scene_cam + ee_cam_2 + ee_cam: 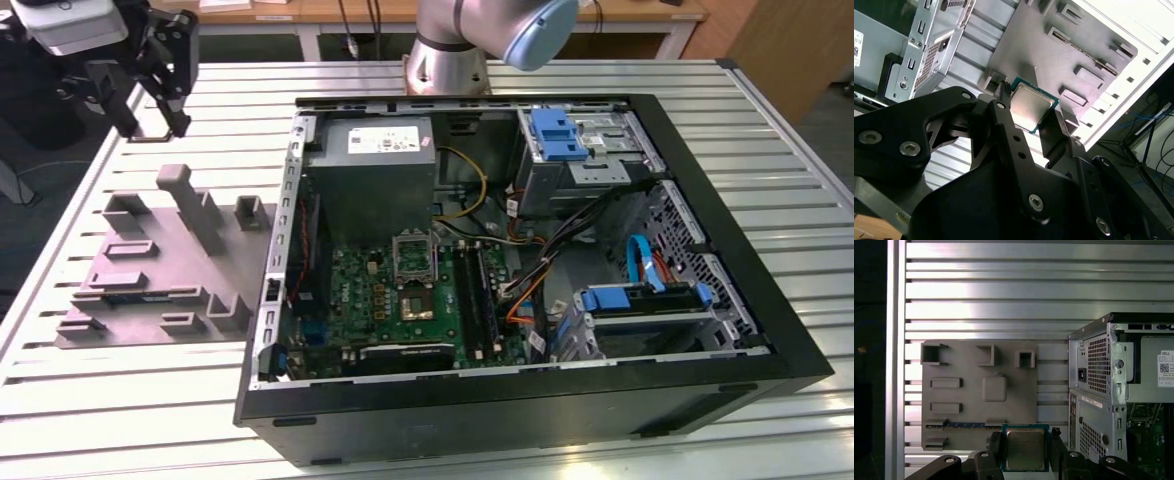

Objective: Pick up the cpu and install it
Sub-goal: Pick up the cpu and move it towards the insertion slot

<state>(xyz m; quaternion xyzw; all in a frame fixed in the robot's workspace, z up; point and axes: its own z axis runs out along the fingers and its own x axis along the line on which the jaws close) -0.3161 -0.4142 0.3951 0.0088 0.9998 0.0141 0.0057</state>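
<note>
Two opposite edges of the cpu (1025,449) were pinched in the gripper (1026,454) — a hold that likely kept its metal face and underside clear — raised above the grey fixture (979,415) on the tabletop (1004,290), beside the open computer case (1099,385).

The exterior view looks steeply down on the open computer case (534,400), with the grey fixture (147,270) at frame left. The first wrist view faces straight down from high up. The second wrist view looks obliquely, close past the gripper (1029,105). All views share the fixture, and both wrist views share the cpu (1025,449).
</note>
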